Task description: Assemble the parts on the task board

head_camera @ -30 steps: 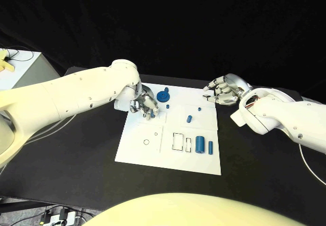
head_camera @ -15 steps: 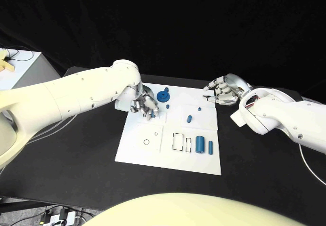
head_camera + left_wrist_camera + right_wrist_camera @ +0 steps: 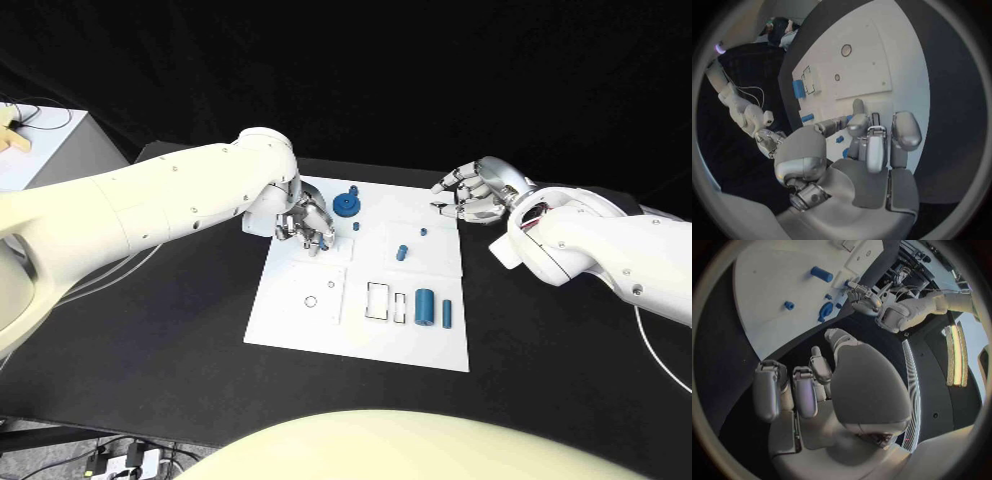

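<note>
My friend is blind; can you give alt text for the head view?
A white task board with small blue parts lies on a black table; the left hand hovers at its far corner, the right hand hovers opposite.

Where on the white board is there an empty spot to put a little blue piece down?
The task board is bare along its near edge, below the small round holes and the rectangular slots. It is crowded at the far end, where the left hand hovers beside the blue gear, and by the blue cylinder.
</note>
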### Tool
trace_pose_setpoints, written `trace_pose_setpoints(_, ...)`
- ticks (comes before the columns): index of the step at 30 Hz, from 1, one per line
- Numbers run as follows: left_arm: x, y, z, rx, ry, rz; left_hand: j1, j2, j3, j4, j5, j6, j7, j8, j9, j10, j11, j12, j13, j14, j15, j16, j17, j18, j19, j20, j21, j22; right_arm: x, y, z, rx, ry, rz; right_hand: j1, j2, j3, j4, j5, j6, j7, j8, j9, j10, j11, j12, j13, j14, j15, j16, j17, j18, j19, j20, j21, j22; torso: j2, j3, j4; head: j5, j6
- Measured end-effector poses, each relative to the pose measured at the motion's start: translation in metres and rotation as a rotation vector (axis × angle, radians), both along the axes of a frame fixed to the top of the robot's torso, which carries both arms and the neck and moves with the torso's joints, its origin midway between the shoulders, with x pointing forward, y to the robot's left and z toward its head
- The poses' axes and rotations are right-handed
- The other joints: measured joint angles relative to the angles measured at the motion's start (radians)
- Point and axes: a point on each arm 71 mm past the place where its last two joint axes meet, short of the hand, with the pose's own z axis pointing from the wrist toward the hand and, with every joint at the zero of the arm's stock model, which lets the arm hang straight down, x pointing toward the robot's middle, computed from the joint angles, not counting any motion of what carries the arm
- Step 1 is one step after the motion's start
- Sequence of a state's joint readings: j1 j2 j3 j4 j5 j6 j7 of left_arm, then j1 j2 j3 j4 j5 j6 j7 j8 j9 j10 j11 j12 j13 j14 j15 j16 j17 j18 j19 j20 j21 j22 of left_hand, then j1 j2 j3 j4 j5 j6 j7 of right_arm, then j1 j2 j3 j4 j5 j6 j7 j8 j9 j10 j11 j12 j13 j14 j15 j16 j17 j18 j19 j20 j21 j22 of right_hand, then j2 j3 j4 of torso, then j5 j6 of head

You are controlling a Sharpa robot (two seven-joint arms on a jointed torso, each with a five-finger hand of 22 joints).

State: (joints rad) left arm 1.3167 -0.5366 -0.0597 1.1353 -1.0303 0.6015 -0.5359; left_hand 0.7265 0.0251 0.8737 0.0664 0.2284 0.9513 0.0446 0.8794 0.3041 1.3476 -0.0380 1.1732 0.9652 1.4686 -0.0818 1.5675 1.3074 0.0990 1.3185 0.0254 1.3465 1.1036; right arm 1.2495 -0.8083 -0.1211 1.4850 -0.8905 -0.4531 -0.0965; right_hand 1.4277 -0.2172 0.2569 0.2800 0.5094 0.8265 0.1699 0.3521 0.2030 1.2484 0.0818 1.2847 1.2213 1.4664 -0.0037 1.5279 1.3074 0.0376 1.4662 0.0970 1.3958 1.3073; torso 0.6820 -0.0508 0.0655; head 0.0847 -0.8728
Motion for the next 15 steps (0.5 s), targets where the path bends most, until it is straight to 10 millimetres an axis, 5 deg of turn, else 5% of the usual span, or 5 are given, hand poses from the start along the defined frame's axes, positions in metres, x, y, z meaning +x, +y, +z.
trace_pose_setpoints(15, -0.0001, 0.0, -0.0009, 0.002, 0.004, -0.002, 0.001, -0.001, 0.0, 0.0, 0.003, 0.0, 0.0, 0.001, -0.001, 0.002, 0.002, 0.0, -0.001, 0.0, 0.0, 0.0, 0.0, 0.0, 0.0, 0.0, 0.0, -0.002, -0.0001, 0.0003, -0.0003, 0.0, 0.001, 0.001, 0.0, 0.0, 0.007, 0.002, 0.0, 0.0, 0.0, 0.0, 0.0, 0.0, 0.0, 0.0, -0.001, 0.0, 0.0, 0.0, 0.0, 0.0, 0.0, 0.0, 0.0, 0.001, 0.001, 0.0005, -0.0011, -0.001, 0.0)
